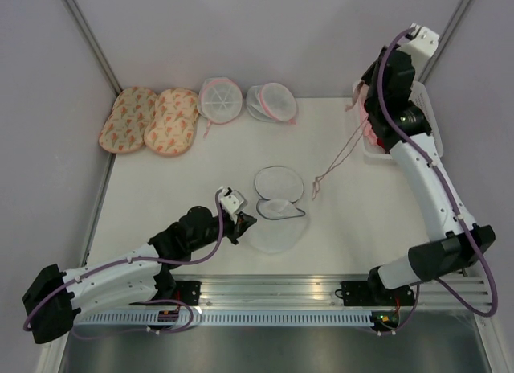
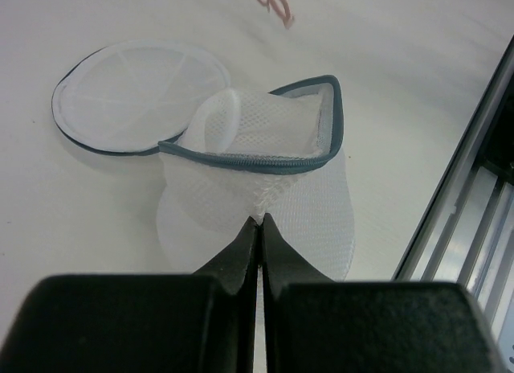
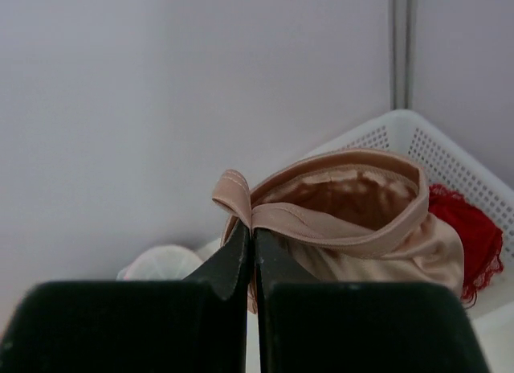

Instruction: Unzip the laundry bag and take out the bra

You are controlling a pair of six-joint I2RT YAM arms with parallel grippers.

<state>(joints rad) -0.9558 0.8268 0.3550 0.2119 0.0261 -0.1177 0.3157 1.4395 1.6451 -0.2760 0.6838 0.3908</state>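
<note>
The laundry bag (image 2: 265, 164) lies unzipped in the middle of the table (image 1: 161, 196), its round flap open beside it. The left gripper (image 2: 259, 220) pinches the bag's mesh, jaws pressed together. The right gripper (image 3: 250, 228) pinches the beige-pink bra (image 3: 361, 220) over a white basket (image 3: 450, 156) at the far right.

The laundry bag (image 1: 277, 208) lies central on the table (image 1: 385, 228), 2 pouches (image 1: 220, 98) behind, 2 pads (image 1: 171, 120) back-left, bra (image 3: 361, 228) over right-hand basket (image 3: 450, 156).

This is looking like a robotics lab cell: lilac wall panels (image 1: 265, 35) on metal posts (image 1: 84, 27) are enclosing a white table (image 1: 161, 196), and the left arm (image 1: 120, 270) and right arm (image 1: 423, 176) are standing bolted to an aluminium rail (image 1: 273, 291).
</note>
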